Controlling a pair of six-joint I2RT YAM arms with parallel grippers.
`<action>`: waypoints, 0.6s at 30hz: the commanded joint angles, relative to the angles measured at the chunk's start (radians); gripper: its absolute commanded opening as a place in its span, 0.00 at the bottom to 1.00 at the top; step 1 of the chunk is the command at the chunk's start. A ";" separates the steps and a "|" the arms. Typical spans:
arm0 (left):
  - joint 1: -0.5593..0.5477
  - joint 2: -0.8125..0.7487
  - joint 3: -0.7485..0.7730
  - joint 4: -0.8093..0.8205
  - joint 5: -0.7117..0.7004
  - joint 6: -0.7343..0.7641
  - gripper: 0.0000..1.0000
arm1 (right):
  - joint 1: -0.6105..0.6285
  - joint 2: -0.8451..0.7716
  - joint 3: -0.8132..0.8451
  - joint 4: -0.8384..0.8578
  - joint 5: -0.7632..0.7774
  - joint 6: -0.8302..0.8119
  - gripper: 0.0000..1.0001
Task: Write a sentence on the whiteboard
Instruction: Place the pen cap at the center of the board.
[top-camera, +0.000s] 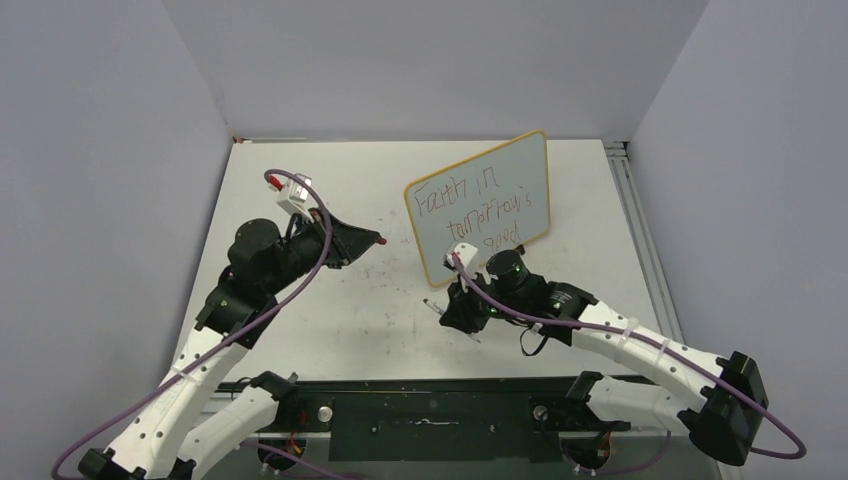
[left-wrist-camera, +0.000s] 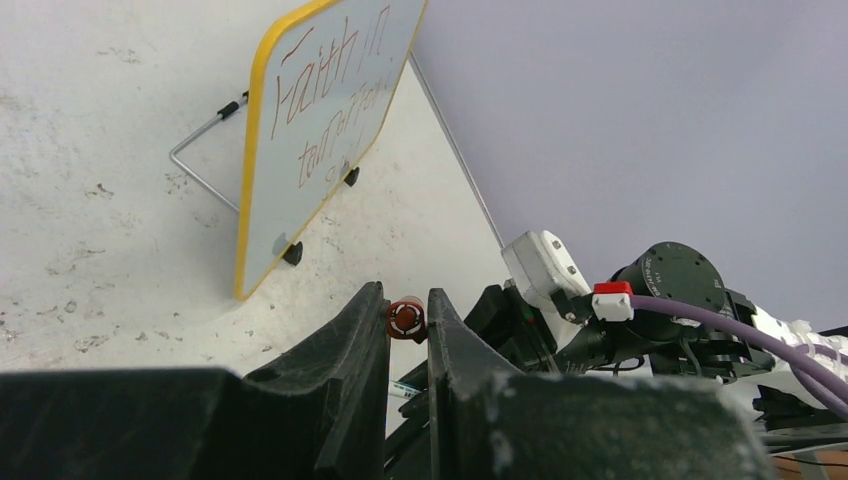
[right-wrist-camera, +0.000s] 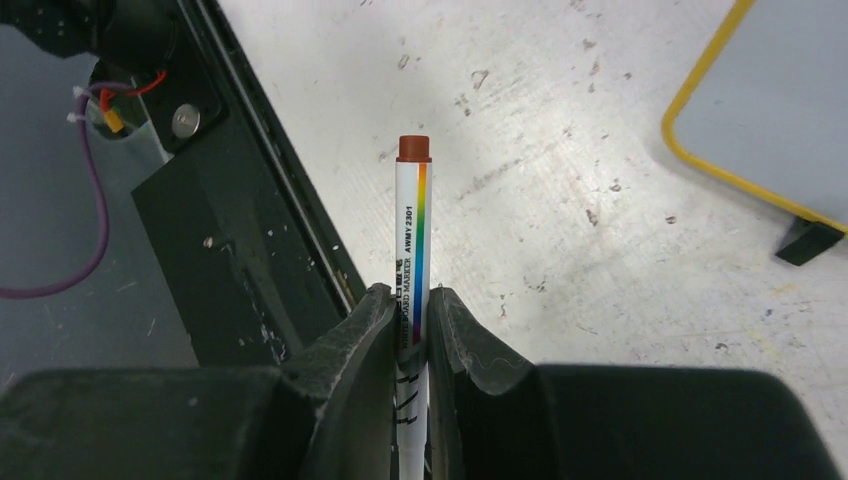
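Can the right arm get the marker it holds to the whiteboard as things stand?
Probably yes. The right pincer grips the marker just in front of the whiteboard, and nothing stands between them. The marker points sideways, so it would need turning.

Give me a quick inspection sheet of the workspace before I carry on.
Surface: white tabletop, scuffed and speckled.
Job's things: small yellow-framed whiteboard stands upright, back right; reddish-brown handwritten sentence on it, three lines.
Clutter: nothing seen.
Grippers: left gripper fingers shut on small red-brown cap; right gripper fingers shut on white rainbow-striped marker.
Cables: purple cables run along both arms.
Surroundings: plain grey walls on three sides; black base plate at near edge.
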 joint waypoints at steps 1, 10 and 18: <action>0.015 -0.040 -0.034 0.117 0.009 -0.014 0.00 | 0.006 -0.106 -0.029 0.125 0.131 0.085 0.05; 0.013 -0.077 -0.220 0.413 0.109 -0.139 0.00 | 0.007 -0.203 -0.195 0.758 0.232 0.308 0.05; 0.006 -0.117 -0.291 0.487 0.193 -0.106 0.00 | 0.006 -0.248 -0.299 1.059 0.362 0.389 0.05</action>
